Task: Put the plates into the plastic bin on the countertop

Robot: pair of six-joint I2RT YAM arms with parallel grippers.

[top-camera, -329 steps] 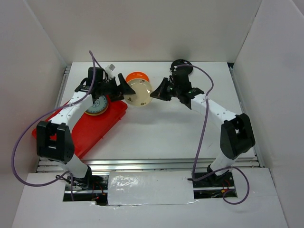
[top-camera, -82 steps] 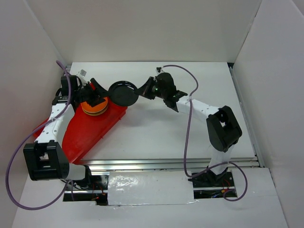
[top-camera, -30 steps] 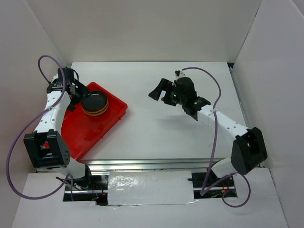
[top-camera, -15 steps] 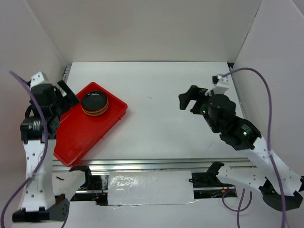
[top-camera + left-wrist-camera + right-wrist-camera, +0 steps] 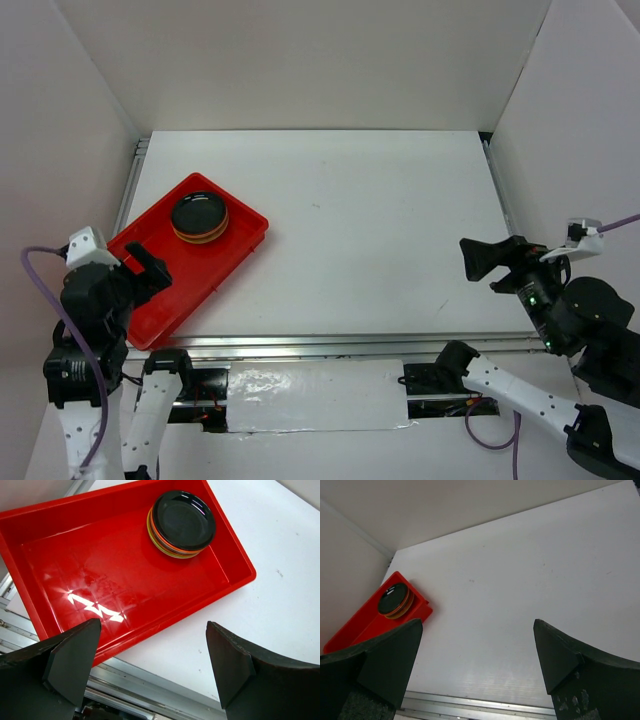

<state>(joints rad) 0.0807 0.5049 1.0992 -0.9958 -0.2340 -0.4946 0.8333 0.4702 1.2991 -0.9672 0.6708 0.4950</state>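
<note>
Top view: the stack of plates (image 5: 199, 217), a black plate (image 5: 198, 212) uppermost, sits in the upper corner of the red plastic bin (image 5: 180, 280), centre left on the white countertop (image 5: 360, 210). The left gripper (image 5: 143, 270) is at lower left and the right gripper (image 5: 487, 258) at lower right.

Left wrist view: its fingers (image 5: 70, 660) are spread wide and empty, with the stack at top centre.

Right wrist view: its fingers (image 5: 565, 665) are wide apart, holding nothing, with the bin at far left
</note>
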